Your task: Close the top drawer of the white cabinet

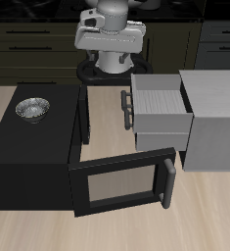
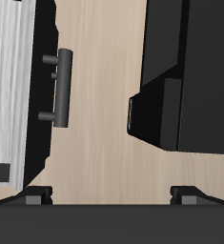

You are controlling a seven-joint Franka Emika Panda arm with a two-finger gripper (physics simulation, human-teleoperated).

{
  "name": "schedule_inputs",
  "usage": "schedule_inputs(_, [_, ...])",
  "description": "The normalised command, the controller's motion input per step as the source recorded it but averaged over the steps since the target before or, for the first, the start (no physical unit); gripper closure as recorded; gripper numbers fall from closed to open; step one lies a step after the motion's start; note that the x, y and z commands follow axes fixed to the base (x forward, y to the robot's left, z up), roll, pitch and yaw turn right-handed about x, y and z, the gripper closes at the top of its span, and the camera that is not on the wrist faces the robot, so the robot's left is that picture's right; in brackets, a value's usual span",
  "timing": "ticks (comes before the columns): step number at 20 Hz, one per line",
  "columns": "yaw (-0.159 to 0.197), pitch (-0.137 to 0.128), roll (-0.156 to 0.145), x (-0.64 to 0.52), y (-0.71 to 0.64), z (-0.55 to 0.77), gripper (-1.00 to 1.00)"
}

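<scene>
Top drawer [image 1: 161, 110]: pulled out of white cabinet [image 1: 215, 120] | gripper [image 2: 112, 195]: jaws wide, empty, touching nothing

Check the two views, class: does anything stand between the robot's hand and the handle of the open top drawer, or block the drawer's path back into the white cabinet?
Nothing visible does. The hand hangs above bare table between the top drawer and the black box; the handle is unobstructed. The box's open door lies nearer the table's front, clear of the path into the white cabinet.

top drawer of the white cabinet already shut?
No. In the exterior view the top drawer stands pulled well out of the white cabinet, its ribbed top exposed and its handle far forward.
</scene>
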Motion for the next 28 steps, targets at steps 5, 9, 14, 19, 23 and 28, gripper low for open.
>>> schedule_inputs(5, [0.234,0.012,0.030,0.04,0.04,0.07,-1.00])
schedule_inputs(9, [0.231,0.045,0.061,0.07,0.11,-0.01,-1.00])
schedule_inputs(14, [0.331,0.022,-0.015,0.16,-0.02,-0.12,-1.00])
schedule_inputs(19, [0.183,-0.041,-0.065,0.11,-0.18,0.04,-1.00])
schedule_inputs(23, [0.292,0.038,0.021,0.05,-0.01,-0.02,-1.00])
schedule_inputs(28, [0.261,0.051,0.009,0.07,-0.01,-0.06,-1.00])
